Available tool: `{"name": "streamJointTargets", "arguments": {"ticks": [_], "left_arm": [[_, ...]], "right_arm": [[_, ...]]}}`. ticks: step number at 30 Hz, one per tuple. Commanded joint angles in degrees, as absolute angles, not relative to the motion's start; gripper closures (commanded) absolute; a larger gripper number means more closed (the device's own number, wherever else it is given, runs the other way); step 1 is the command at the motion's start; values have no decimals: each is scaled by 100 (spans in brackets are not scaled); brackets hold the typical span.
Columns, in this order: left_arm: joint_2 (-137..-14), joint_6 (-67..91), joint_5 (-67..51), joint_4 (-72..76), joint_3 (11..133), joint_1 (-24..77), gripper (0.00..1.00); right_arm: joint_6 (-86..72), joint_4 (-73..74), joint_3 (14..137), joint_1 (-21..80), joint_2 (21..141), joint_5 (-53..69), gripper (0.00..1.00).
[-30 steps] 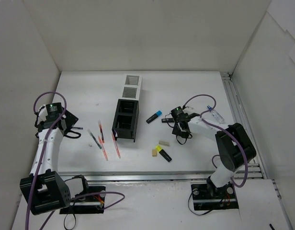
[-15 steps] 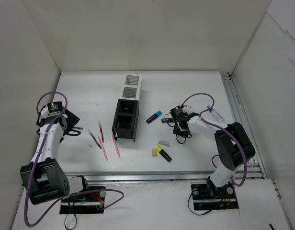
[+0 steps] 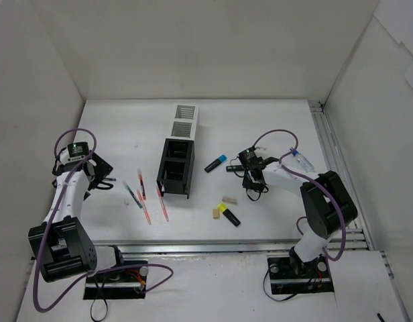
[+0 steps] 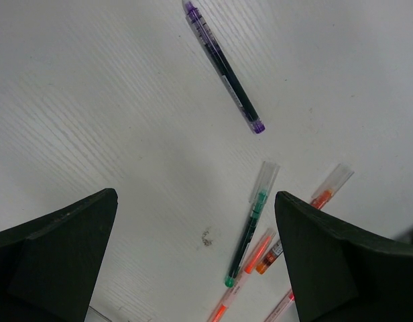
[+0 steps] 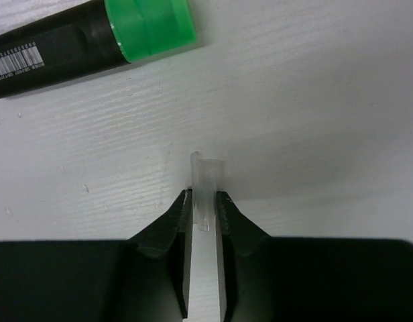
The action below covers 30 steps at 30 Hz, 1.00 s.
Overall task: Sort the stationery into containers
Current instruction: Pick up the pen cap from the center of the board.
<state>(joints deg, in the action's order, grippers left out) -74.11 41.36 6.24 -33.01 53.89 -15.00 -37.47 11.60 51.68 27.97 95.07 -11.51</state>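
Note:
My left gripper (image 4: 196, 201) is open and empty above the table, also seen in the top view (image 3: 94, 176). A purple-ended dark pen (image 4: 223, 67) lies ahead of it. A green-tipped pen (image 4: 250, 235) and red pens (image 4: 327, 191) lie to its right. My right gripper (image 5: 205, 201) is shut on a small clear plastic cap (image 5: 206, 181), low at the table, and also shows in the top view (image 3: 251, 180). A green-capped highlighter (image 5: 92, 33) lies just beyond it. The black containers (image 3: 176, 168) and white containers (image 3: 184, 121) stand in a row mid-table.
A blue-capped highlighter (image 3: 216, 163), a yellow-capped highlighter (image 3: 228, 215) and two beige erasers (image 3: 229, 200) lie right of the black boxes. Several pens (image 3: 145, 208) lie left of them. White walls enclose the table; a rail (image 3: 330, 154) runs along the right side.
My left wrist has shifted slightly, with the gripper still open over the pens. My right gripper has stayed in place, shut on the clear cap.

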Motion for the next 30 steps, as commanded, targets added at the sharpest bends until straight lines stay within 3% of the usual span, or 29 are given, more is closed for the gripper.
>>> {"name": "streamJointTargets", "arguments": {"ticks": [1,2,8,11,23,30], "left_arm": [[-7444,3982,677,-3094,5756,-1529,1],[-7531,3894,581,-3085,5800,-1529,1],[-7358,3665,317,-2945,5740,-1529,1],[-7138,3507,211,-2804,5599,-1529,1],[-7013,3331,141,-2769,5581,-1397,0],[-7093,3155,70,-2724,5546,-1397,1]], "right_arm": [[-3220,1178,5440,2821,9527,-1152,94],[-2851,1169,5580,2813,9466,-960,100],[-1102,783,5783,2830,8536,-46,100],[347,642,5713,2865,7414,1647,100],[2132,492,5161,2935,5274,4803,100],[4666,1800,5150,2918,4807,6328,100]]}}
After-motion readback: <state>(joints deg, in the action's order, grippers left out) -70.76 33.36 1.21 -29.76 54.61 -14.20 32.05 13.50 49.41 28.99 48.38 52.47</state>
